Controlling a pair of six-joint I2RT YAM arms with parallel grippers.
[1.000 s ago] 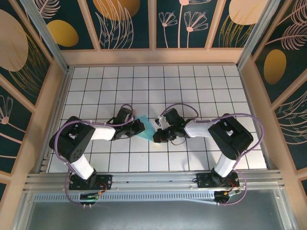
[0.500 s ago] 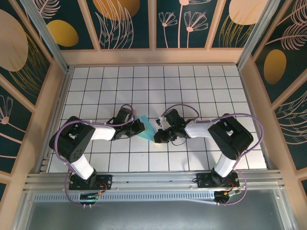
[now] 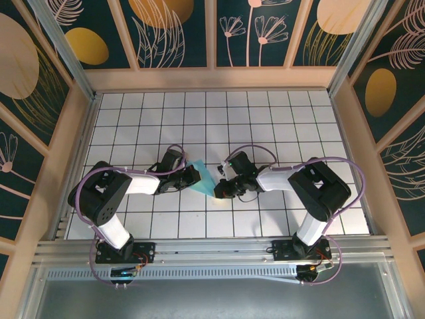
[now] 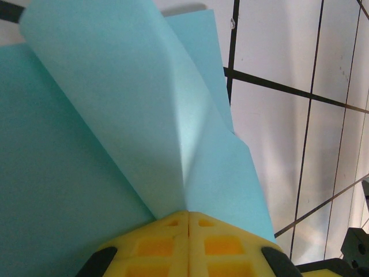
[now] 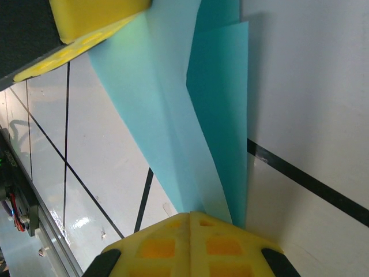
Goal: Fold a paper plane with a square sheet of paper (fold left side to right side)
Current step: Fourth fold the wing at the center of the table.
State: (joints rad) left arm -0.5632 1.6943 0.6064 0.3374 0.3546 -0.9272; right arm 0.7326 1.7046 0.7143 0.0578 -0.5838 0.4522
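Closed tight with the left fingers (image 4: pixel 155 245) on the left side of the paper (image 3: pixel 202 178), pads meeting with no gap. Closed likewise with the right fingers (image 5: pixel 161 245) on its near right tip. Held stretched between the two, folded turquoise layers fanning out from each pinch, over the middle of the tiled surface (image 3: pixel 265 119), slightly near of centre.

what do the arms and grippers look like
The left arm and right arm have bulky black joints and white links, with a purple cable looping along each. The left gripper and right gripper carry yellow finger pads with square recesses, on black bodies.
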